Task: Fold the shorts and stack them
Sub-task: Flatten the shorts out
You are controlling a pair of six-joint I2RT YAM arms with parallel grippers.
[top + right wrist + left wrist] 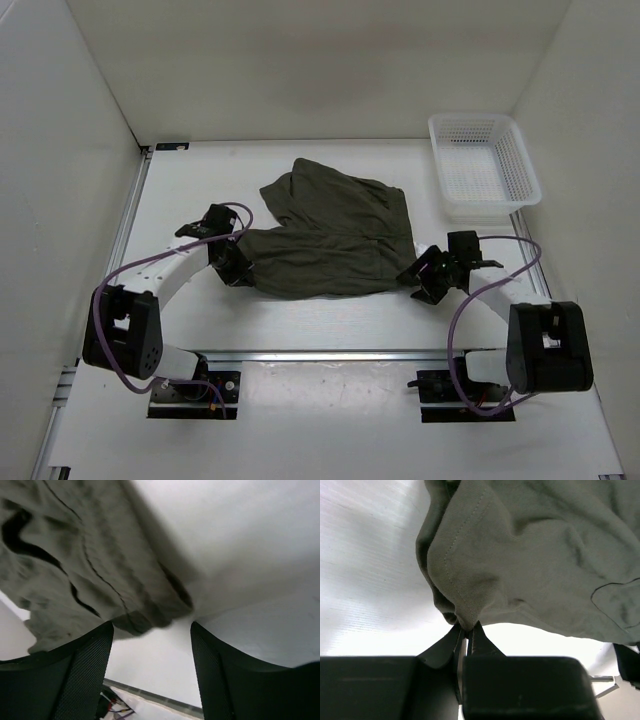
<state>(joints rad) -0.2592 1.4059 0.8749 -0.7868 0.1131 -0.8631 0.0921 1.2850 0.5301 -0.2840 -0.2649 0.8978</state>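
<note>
Shorts (330,235) sprawl mid-table, open table (180,200) along both side edges, basket (490,207) in the far-right corner; wrist views show left gripper (467,630) clamped on the near-left hem, right gripper (151,626) gaping wide, gripping nothing.

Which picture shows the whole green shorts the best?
The top external view. It shows the whole shorts lying on the table. The left wrist view shows only one corner, pinched in the left gripper. The right wrist view shows just a wrinkly edge ahead of the open right gripper.
</note>
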